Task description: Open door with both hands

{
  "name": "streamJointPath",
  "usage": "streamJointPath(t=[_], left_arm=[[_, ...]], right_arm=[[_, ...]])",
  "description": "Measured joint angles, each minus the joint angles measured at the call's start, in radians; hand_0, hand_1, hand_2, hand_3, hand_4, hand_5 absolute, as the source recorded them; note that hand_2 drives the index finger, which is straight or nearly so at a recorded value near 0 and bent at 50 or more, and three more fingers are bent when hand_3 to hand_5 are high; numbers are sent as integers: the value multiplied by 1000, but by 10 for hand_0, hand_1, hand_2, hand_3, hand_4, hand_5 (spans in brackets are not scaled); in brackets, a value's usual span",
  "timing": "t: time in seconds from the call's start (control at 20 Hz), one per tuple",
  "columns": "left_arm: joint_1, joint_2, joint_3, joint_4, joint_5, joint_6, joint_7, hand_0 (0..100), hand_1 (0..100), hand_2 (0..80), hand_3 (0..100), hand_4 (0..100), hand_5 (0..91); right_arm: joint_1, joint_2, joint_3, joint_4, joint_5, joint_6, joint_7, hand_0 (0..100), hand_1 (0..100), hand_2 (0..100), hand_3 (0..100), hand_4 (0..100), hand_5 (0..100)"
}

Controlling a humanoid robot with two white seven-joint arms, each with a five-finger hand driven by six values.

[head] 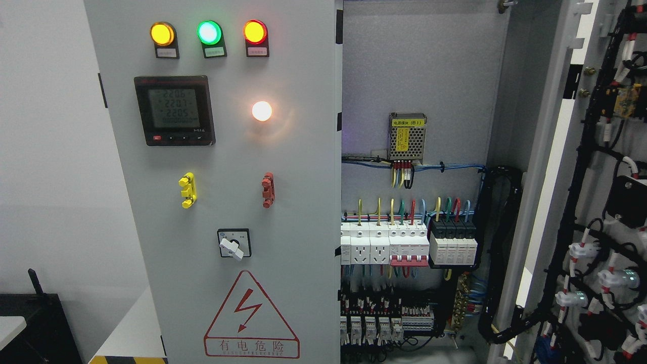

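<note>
A grey electrical cabinet fills the head view. Its left door (222,202) is closed and carries three lit lamps, a digital meter (174,111), a glowing white lamp, a yellow handle (187,190), a red handle (267,189), a rotary switch (233,244) and a red warning triangle. The right door (591,202) is swung open to the right, its inner side lined with black cable looms and connectors. Between them the cabinet interior (419,76) lies exposed. Neither of my hands or arms shows anywhere.
Inside hang a small power supply (407,136), a row of breakers and sockets (409,245) and terminal blocks lower down. A black box with an antenna (35,323) sits at the lower left beside a white wall.
</note>
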Motion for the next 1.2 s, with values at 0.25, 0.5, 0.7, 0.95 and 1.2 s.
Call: streamJointPath(t=[0.25, 0.5, 0.7, 0.95, 1.2], left_arm=[[-3, -32, 85, 31, -120, 3, 14, 0, 0, 0, 0, 27, 0], [-4, -52, 165, 53, -198, 35, 76, 0, 0, 0, 0, 27, 0], [-4, -63, 223, 65, -258, 52, 94, 0, 0, 0, 0, 27, 0], [-4, -72, 283, 75, -312, 57, 101, 0, 0, 0, 0, 27, 0], [-4, -77, 322, 81, -352, 60, 135, 0, 0, 0, 0, 27, 0]], right_arm=[[0, 0, 0, 0, 0, 0, 0, 227, 0, 0, 0, 0, 0], [0, 0, 0, 0, 0, 0, 0, 228, 0, 0, 0, 0, 0], [0, 0, 0, -2, 0, 0, 0, 227, 0, 0, 0, 0, 0], [31, -4, -3, -61, -2, 0, 0, 228, 0, 0, 0, 0, 0], [89, -17, -13, -177, -3, -1, 0, 227, 0, 0, 0, 0, 0]])
